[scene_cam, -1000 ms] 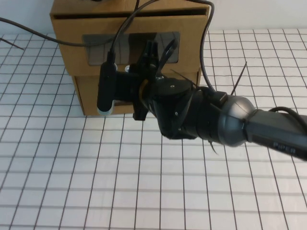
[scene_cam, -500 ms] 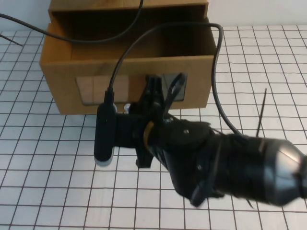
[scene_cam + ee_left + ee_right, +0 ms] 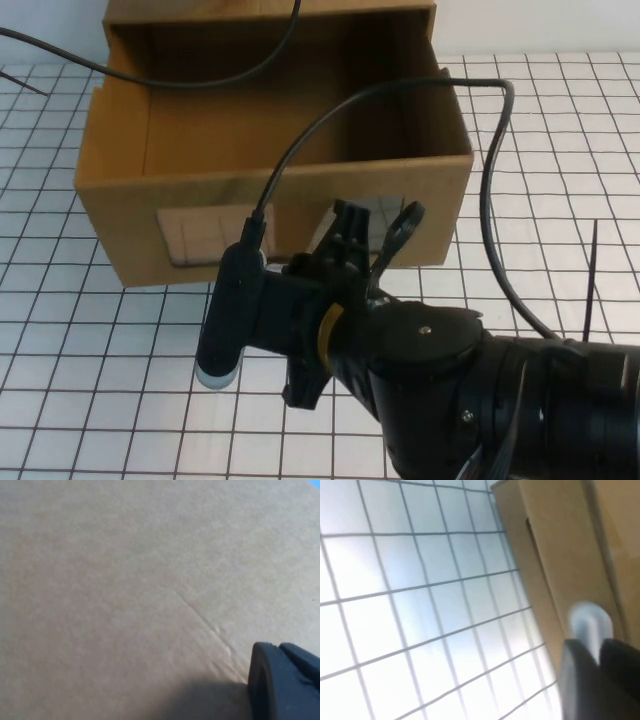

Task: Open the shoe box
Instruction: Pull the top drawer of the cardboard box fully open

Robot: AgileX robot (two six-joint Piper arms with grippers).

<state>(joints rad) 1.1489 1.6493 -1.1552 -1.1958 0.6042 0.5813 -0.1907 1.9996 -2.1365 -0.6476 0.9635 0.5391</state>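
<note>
Since shoe box drawer (image 3: 120, 230) stands out, opening nearly done; right gripper (image 3: 372, 222) at its front wall, left gripper (image 3: 282, 680) against cardboard; grasp state of both: cannot tell. Next: retreat straight.

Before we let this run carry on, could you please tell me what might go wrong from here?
The right gripper sits at the front wall of the pulled-out shoe box drawer; a forward move could shove it back in. Its cable arches over the drawer's right corner and might snag there. The left gripper is close against plain cardboard, probably the box; if it slips, the box may shift.
</note>
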